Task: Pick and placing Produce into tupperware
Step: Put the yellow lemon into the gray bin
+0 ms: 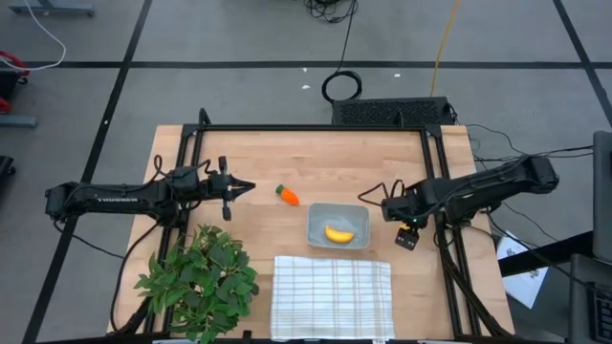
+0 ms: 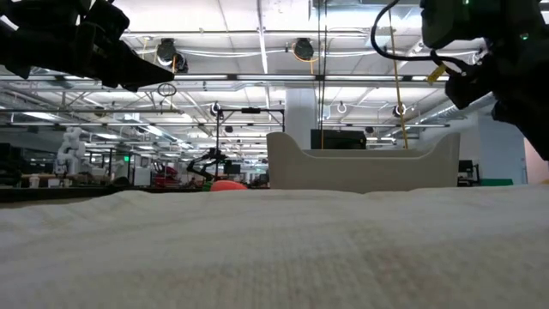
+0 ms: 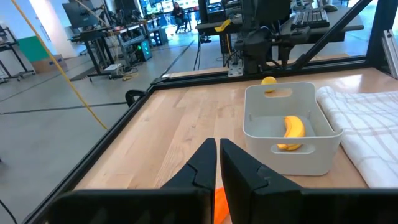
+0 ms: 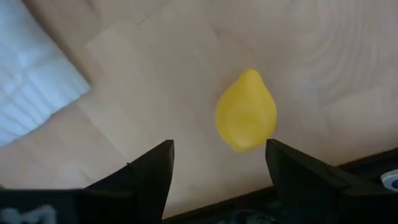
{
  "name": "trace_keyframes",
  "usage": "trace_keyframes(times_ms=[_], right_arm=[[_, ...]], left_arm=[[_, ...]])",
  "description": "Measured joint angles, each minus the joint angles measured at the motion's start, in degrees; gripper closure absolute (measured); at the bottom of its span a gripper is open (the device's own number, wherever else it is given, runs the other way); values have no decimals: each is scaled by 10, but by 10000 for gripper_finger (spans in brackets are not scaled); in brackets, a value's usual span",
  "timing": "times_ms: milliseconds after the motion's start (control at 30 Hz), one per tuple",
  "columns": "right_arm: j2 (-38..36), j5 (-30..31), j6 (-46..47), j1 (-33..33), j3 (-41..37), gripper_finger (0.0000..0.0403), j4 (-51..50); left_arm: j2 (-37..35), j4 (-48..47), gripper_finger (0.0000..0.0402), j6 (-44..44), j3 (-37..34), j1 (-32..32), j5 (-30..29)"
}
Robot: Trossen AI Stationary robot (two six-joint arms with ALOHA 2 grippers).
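My right gripper [image 4: 217, 171] hangs with fingers spread wide over the lemon [image 4: 246, 111], which lies on the wood just beside the tupperware [image 1: 338, 227]. It looks light, smooth, probably slippery; I'd pinch its fat middle.

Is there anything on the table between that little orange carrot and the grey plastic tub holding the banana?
No. In the high view only bare wood separates the orange toy carrot from the opaque grey tub holding the curved yellow banana.

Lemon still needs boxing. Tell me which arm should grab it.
Right. Its open tool hangs directly over the lemon beside the tupperware; the left tool, shut, is near the carrot.
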Motion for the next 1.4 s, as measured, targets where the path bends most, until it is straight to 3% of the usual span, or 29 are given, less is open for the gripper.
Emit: trace_keyframes(times_ms=[367,767,1400], right_arm=[[4,20,-16,0,-55,157,5],[3,20,-41,0,-82,157,97],[3,19,-60,0,-133,159,135]], left_arm=[[0,-1,376,-2,0,0,0],[0,-1,376,-3,0,0,0],[0,-1,376,-2,0,0,0]])
